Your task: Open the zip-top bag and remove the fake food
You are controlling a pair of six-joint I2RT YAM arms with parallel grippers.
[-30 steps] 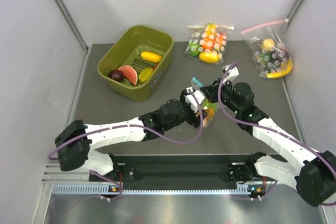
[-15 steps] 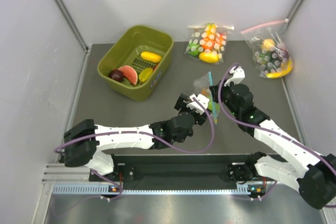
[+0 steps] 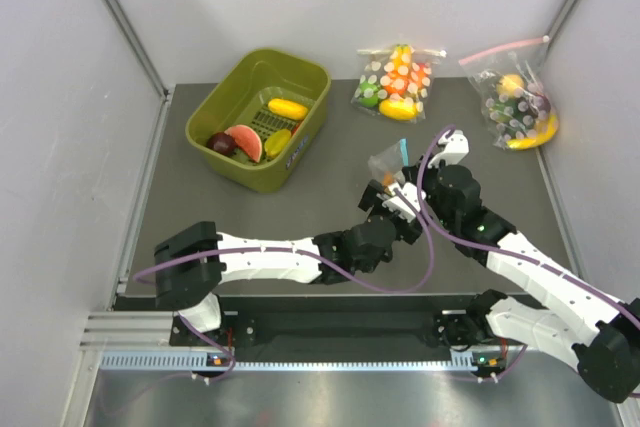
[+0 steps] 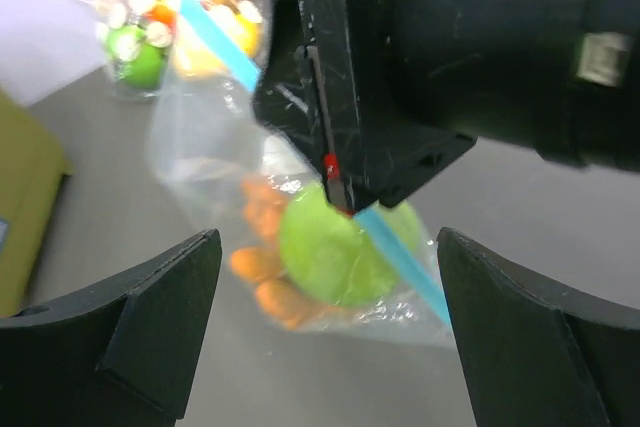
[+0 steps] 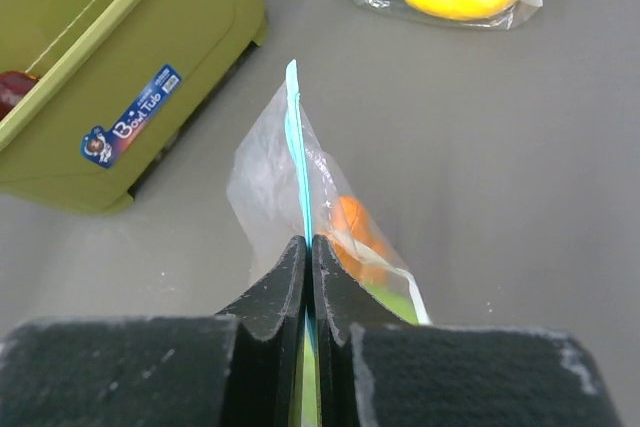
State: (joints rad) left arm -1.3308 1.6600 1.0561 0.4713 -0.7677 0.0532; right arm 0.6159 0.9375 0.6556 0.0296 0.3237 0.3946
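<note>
The zip-top bag (image 3: pixel 383 161) is a small clear bag with a light-blue zip strip (image 5: pixel 294 137). It hangs just above the table centre. My right gripper (image 5: pixel 309 247) is shut on the strip, its jaws pressed flat against it, and it also shows in the top view (image 3: pixel 405 175). Inside the bag are a round green fruit (image 4: pixel 335 257) and orange carrot-like pieces (image 4: pixel 262 247). My left gripper (image 4: pixel 325 337) is open and empty, its fingers spread wide just in front of the bag without touching it. It sits beside the right gripper in the top view (image 3: pixel 388 195).
An olive bin (image 3: pixel 306 127) at the back left holds yellow, red and purple toy pieces. Two white-dotted bags of toy food with pink strips lie at the back, one in the middle (image 3: pixel 395 82) and one on the right (image 3: pixel 515 102). Grey walls enclose the table.
The right gripper has carried the bag slightly to the right. The left arm has swung right, and its gripper now sits open just short of the bag.
</note>
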